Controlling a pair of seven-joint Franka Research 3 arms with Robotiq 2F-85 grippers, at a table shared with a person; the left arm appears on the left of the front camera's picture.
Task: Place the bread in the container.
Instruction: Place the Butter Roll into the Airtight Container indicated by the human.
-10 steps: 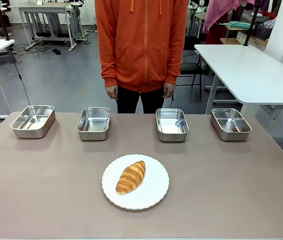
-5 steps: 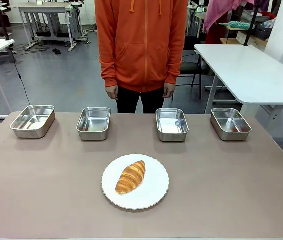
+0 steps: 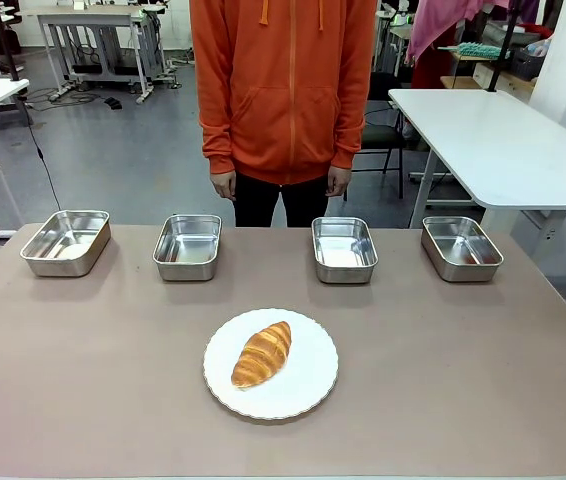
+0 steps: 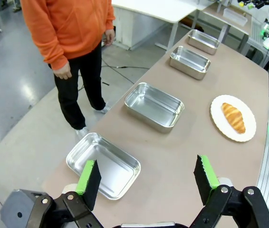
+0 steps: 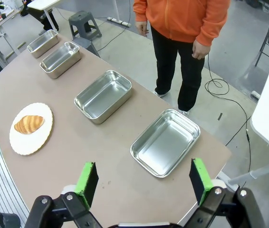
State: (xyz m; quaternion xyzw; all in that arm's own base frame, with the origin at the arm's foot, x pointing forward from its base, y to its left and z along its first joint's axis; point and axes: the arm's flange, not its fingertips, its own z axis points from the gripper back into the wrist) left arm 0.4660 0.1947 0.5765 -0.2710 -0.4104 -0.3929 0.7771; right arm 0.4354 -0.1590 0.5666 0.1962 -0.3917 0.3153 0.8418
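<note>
Golden-brown and ridged, the bread (image 3: pixel 261 354) lies on a white scalloped plate (image 3: pixel 308 398) midway along the near edge of the bench (image 3: pixel 483 380). Its long axis runs on a diagonal, one end toward the near left corner and the other toward the far right corner. Four steel pans stand in a row along the far edge, from the leftmost pan (image 3: pixel 58 267) to the rightmost pan (image 3: pixel 466 272). The container is one of them, and nothing tells which. A person (image 3: pixel 283 90) in an orange hoodie stands behind the far edge, hands hanging down.

The left tool (image 4: pixel 147 180) hangs high over the left end, jaws apart and holding nothing, with the leftmost pan closest beneath it. The bread lies well off toward the middle. The right tool (image 5: pixel 143 181) mirrors it over the right end, jaws likewise wide and bare, above the rightmost pan. Neither arm looks clearly nearer the plate. Either would likely have to swing in to the middle, come down, and turn its wrist so the pads close across the bread's width rather than along its length.
</note>
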